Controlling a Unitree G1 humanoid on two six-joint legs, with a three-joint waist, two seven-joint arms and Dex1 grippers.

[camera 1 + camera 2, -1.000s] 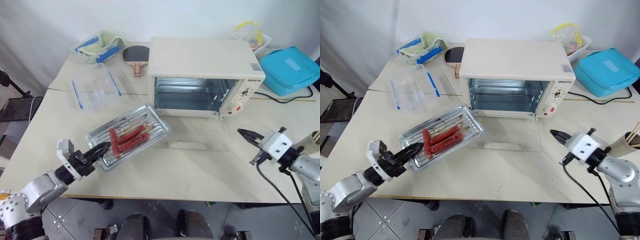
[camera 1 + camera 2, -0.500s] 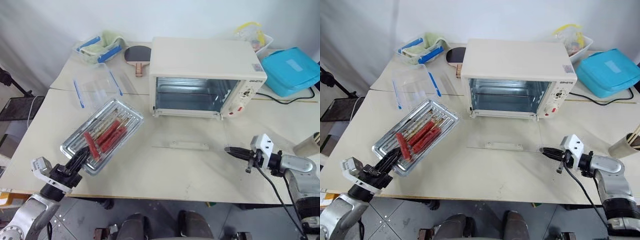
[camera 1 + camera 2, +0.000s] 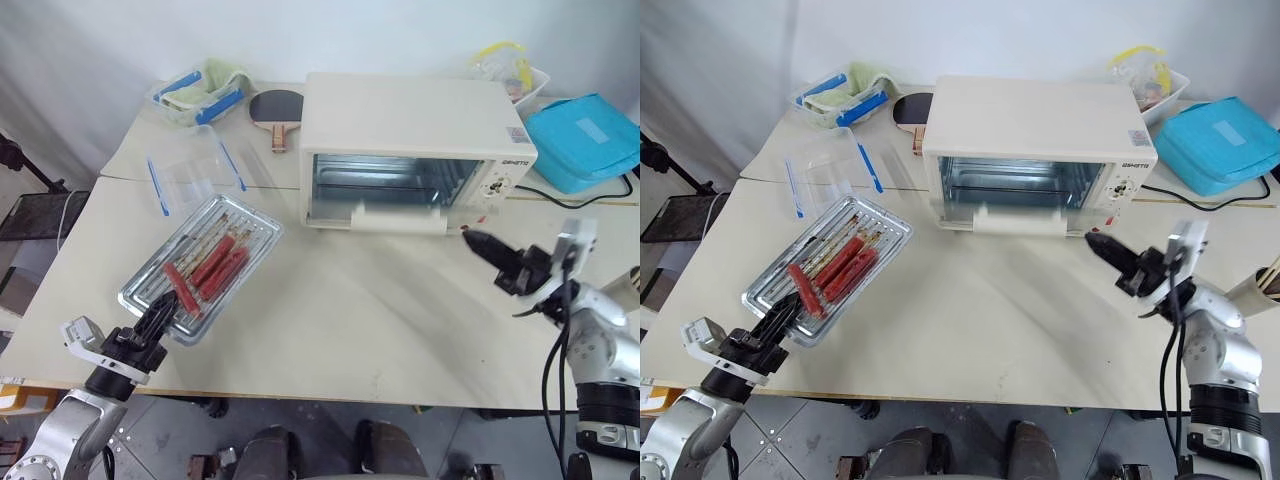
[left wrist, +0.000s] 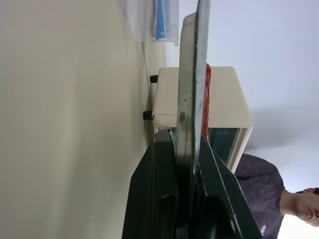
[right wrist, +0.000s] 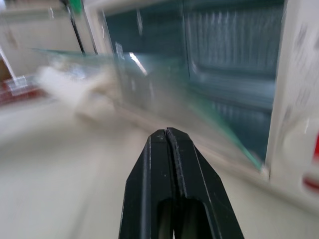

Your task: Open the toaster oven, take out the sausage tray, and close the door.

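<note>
Sitting on the table's (image 3: pixel 400 320) front-left part, the sausage tray (image 3: pixel 203 265) is shallow ribbed silver w/ a few long red sausages, left gripper (image 3: pixel 152 322) clamped on its near corner. Right gripper (image 3: pixel 472 238) is pinched shut w/ nothing in it, just beside the toaster oven (image 3: pixel 415 150), whose glass door (image 3: pixel 390 205) stands partway up.

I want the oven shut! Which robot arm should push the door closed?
Probably the right. The right gripper, shut and empty, is beside the half-raised door of the toaster oven. The left gripper is holding the sausage tray.
</note>
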